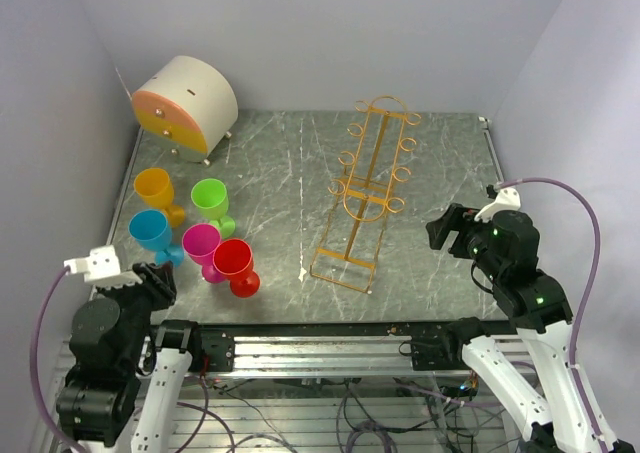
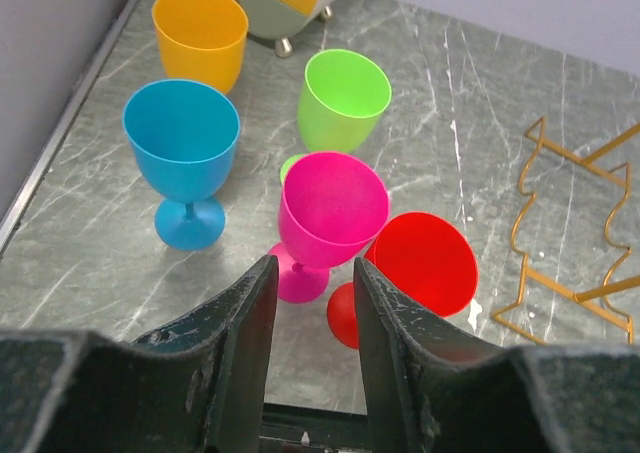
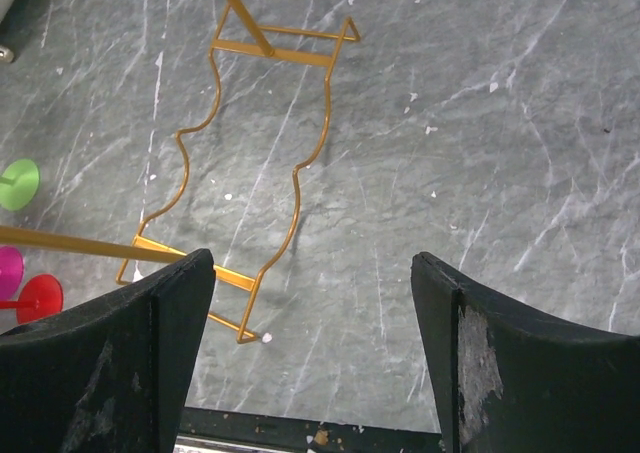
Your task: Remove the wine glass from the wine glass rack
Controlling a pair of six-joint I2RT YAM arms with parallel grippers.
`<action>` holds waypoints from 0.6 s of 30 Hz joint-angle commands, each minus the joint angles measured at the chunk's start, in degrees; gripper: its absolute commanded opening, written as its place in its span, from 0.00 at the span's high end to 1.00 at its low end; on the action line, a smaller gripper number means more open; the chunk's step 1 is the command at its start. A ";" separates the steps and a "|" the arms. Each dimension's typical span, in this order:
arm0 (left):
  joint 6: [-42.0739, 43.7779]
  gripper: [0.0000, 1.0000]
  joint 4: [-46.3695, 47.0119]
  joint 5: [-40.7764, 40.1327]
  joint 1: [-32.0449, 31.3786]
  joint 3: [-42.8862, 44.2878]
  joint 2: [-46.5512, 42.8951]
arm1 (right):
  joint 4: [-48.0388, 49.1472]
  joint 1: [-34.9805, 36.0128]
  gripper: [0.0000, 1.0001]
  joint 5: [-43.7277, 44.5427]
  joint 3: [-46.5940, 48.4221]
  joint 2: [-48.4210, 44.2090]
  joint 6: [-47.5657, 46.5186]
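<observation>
The golden-orange wire wine glass rack (image 1: 362,188) stands in the middle of the table with no glass on its hooks; its base shows in the right wrist view (image 3: 250,143) and the left wrist view (image 2: 570,223). Several plastic wine glasses stand upright at the left: orange (image 1: 155,191), green (image 1: 210,201), blue (image 1: 152,233), pink (image 1: 202,245) and red (image 1: 234,263). My left gripper (image 2: 313,273) is open and empty, just short of the pink glass (image 2: 332,203) and red glass (image 2: 425,263). My right gripper (image 3: 312,263) is wide open and empty, right of the rack's base.
A round white and orange drawer box (image 1: 185,93) stands at the back left corner. Purple walls close in the table on the left, back and right. The left gripper (image 1: 155,278) and right gripper (image 1: 440,228) sit near the table's front edge.
</observation>
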 commanded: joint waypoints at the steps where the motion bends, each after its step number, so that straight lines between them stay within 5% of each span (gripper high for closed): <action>1: 2.65 0.53 3.98 5.29 0.21 -0.52 4.20 | 1.04 -0.12 0.20 -1.28 -0.70 0.22 -0.71; 12: 1.33 0.58 7.60 15.11 0.23 -2.33 21.47 | 1.09 0.22 0.19 -0.60 -1.03 0.54 -0.31; 18: -0.57 0.58 8.39 13.30 0.32 -3.48 18.58 | 1.18 0.23 0.17 0.09 -1.20 -0.08 0.04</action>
